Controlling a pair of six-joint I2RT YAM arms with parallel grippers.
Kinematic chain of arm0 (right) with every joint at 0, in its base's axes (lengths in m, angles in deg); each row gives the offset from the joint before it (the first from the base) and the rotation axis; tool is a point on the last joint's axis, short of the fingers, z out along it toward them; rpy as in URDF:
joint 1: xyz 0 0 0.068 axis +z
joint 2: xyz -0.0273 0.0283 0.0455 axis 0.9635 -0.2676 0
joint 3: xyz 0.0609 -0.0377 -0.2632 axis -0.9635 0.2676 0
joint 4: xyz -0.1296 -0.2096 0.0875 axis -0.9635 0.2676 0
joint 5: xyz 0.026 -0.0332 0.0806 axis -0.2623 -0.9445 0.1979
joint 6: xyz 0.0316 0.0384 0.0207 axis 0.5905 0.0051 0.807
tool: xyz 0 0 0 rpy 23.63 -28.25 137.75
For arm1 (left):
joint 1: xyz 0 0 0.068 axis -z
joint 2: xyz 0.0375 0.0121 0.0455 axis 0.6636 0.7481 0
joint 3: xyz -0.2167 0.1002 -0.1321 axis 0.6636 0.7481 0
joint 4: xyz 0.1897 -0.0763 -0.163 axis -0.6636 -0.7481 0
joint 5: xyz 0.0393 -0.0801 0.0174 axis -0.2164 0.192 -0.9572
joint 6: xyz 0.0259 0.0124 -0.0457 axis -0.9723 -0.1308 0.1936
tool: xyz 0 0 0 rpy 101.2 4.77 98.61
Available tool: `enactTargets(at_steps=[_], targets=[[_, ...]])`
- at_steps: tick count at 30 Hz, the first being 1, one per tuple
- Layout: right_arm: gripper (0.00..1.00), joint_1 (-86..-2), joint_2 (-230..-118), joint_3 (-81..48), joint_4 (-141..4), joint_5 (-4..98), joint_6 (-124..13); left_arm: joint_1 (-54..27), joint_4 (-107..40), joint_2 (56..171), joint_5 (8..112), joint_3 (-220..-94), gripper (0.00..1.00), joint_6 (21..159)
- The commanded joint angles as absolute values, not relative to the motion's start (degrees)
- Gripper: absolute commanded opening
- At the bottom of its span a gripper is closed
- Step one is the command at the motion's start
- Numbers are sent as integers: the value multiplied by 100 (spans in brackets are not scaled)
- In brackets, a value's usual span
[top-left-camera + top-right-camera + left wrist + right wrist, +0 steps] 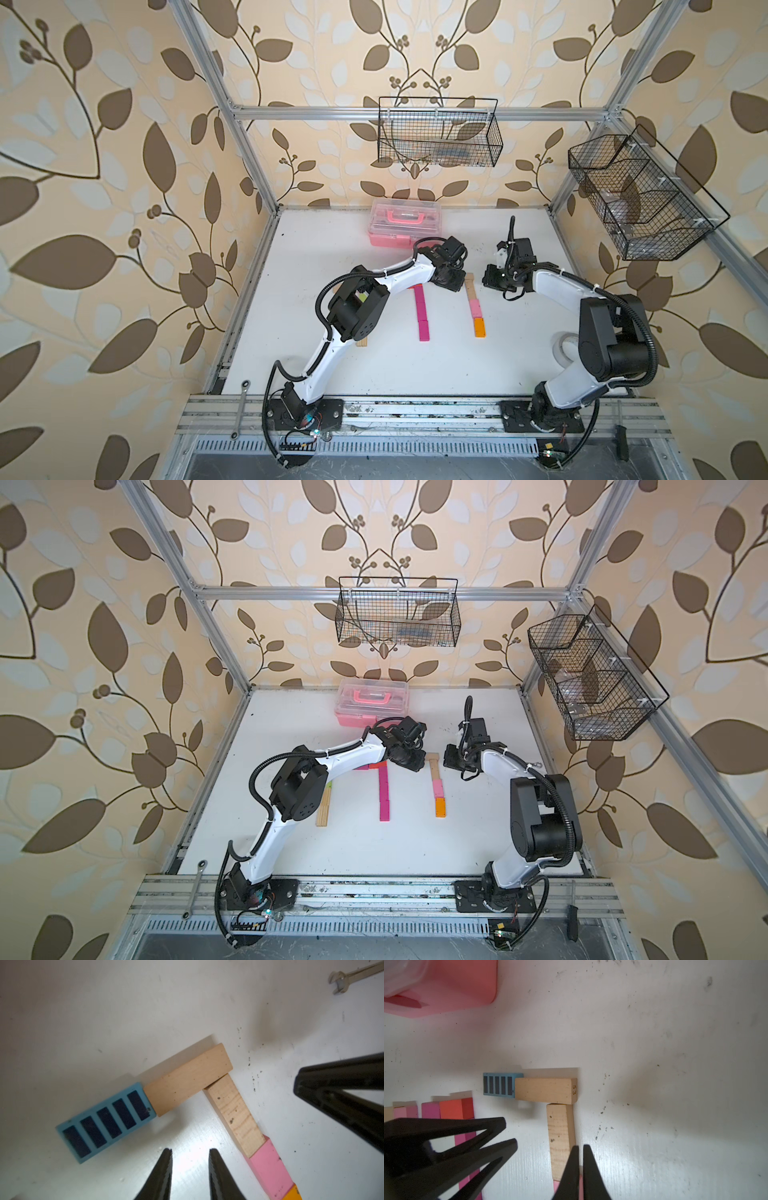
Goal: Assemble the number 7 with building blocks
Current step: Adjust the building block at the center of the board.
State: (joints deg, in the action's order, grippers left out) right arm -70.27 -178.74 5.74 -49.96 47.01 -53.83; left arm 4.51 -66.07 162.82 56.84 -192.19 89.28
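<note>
Number 7 (216,1082): lies flat on the white table (374,365), toward 3 o'clock of its centre in both top views.
Top bar: blue-striped block (106,1122) end to end with a plain wood block (188,1079), reaching toward 9 o'clock from the stem's head.
Stem: second wood block (233,1114), light pink block (268,1165) and orange block (480,326), touching in a line that runs 12 to 6 o'clock.
Left gripper (190,1150): fingers apart, nothing between them. Sits at 9 o'clock of the stem's head, over the bar.
Right gripper (579,1146): fingers together, empty. Sits at 3 o'clock of the stem's head, tips by the second wood block's edge.
Magenta column (422,316): at 9 o'clock of the stem, apart from it.
Pink case (395,226): at 11 o'clock of the 7, near the back wall.
</note>
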Motion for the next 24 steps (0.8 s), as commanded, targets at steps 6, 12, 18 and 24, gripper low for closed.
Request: enactTargets(at_steps=[6, 12, 18, 24], targets=[[9, -7087, -17972, 743, -4948, 4694, -5466, 641, -6530, 16540, 5925, -19677, 31, 9071], [9, -7088, -18069, 749, -4977, 4773, -5466, 676, -6718, 16723, 5846, -19896, 31, 9079], [9, -7088, -18132, 755, -5009, 4803, -5474, 681, -6757, 16696, 5666, -19861, 24, 9095], [9, -7079, -18199, 748, -5030, 4826, -5466, 676, -6768, 16597, 5537, -19819, 17, 9004]])
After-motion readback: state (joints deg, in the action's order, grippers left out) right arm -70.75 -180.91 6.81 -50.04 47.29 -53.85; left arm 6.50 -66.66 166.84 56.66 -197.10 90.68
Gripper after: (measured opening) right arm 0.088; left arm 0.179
